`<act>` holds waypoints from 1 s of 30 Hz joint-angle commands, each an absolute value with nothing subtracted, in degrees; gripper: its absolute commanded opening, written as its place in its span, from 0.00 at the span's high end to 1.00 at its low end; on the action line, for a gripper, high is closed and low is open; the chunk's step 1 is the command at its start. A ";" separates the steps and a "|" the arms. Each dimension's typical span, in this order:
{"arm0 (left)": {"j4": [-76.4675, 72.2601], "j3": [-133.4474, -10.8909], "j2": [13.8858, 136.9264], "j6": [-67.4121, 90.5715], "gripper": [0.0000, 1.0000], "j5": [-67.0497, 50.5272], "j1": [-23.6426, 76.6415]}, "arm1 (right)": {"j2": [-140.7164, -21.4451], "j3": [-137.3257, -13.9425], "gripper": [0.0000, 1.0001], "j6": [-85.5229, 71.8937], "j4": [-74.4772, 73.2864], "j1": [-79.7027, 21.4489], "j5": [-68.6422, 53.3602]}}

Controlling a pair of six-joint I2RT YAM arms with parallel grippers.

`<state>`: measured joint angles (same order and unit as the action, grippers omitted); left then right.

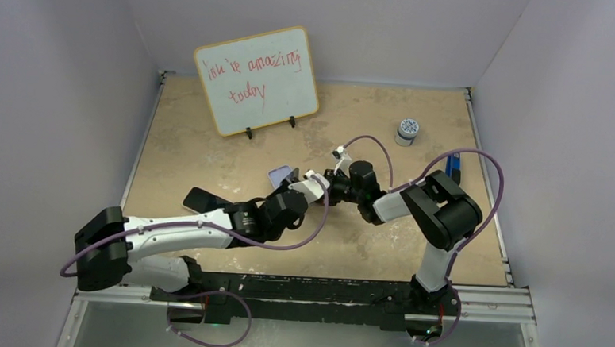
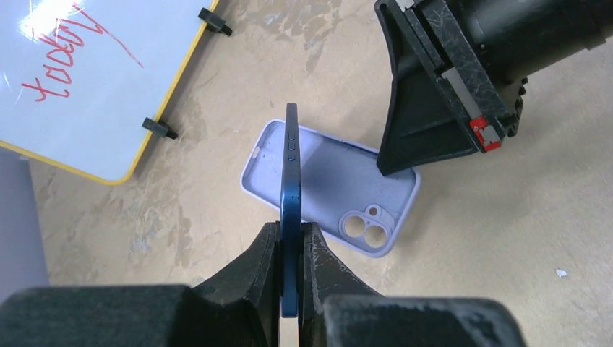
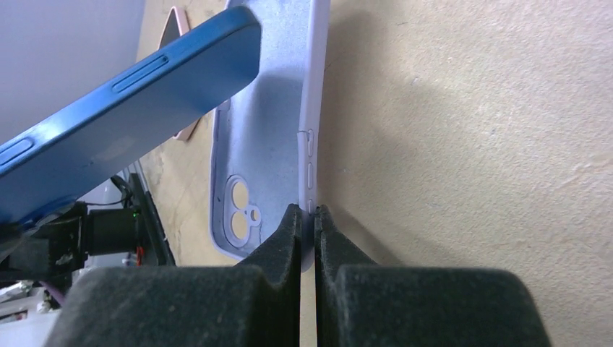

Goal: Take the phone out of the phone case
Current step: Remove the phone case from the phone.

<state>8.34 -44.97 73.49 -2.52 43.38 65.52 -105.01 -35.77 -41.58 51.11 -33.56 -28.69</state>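
Note:
The blue phone (image 2: 291, 159) stands on edge out of the lavender phone case (image 2: 340, 181), and my left gripper (image 2: 291, 228) is shut on its near end. The empty case lies open side up on the table, its camera cut-out showing. My right gripper (image 3: 307, 211) is shut on the case's side wall (image 3: 312, 108) by the button bumps. In the right wrist view the phone (image 3: 144, 101) hangs tilted above the case's inner face (image 3: 267, 123). From the top view the two grippers meet over the case (image 1: 280, 174) at mid-table.
A yellow-framed whiteboard (image 1: 257, 79) with red writing stands at the back left. A small grey cylinder (image 1: 407, 131) sits at the back right and a blue object (image 1: 452, 165) lies near the right edge. A dark flat slab (image 1: 203, 200) rests behind the left arm.

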 commanded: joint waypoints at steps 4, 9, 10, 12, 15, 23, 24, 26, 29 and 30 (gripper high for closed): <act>3.74 -41.34 65.08 -1.52 1.00 42.74 65.83 | -101.20 -35.84 1.00 -36.97 48.03 -32.54 -22.57; 1.00 -37.45 57.00 -2.43 1.00 42.37 65.84 | -98.22 -33.95 1.00 -36.17 46.15 -29.06 -18.67; -0.12 -36.57 55.86 -2.83 1.00 42.39 65.83 | -97.47 -33.34 1.00 -36.13 46.05 -28.09 -17.91; -2.37 -35.26 54.58 -3.52 1.00 42.23 65.83 | -95.78 -31.98 1.00 -36.40 45.76 -26.22 -16.12; -4.26 -34.15 54.83 -4.43 1.00 42.10 65.83 | -93.17 -30.04 1.00 -37.31 44.69 -23.07 -12.39; -6.35 -33.54 58.22 -6.03 1.00 42.01 65.83 | -88.47 -27.32 1.00 -40.06 40.78 -18.06 -4.26; -6.60 -33.37 58.33 -6.26 1.00 41.97 65.83 | -88.26 -27.27 1.00 -39.93 40.34 -17.76 -3.72; -7.00 -33.12 58.44 -6.50 1.00 41.84 65.83 | -88.30 -27.59 1.00 -39.90 39.31 -17.05 -3.06; -8.14 -32.45 58.69 -7.38 1.00 40.92 65.83 | -89.11 -28.47 1.00 -39.74 37.55 -16.17 -3.16; -8.71 -32.24 58.92 -7.71 1.00 40.50 65.83 | -89.45 -28.74 1.00 -39.65 37.24 -16.02 -3.35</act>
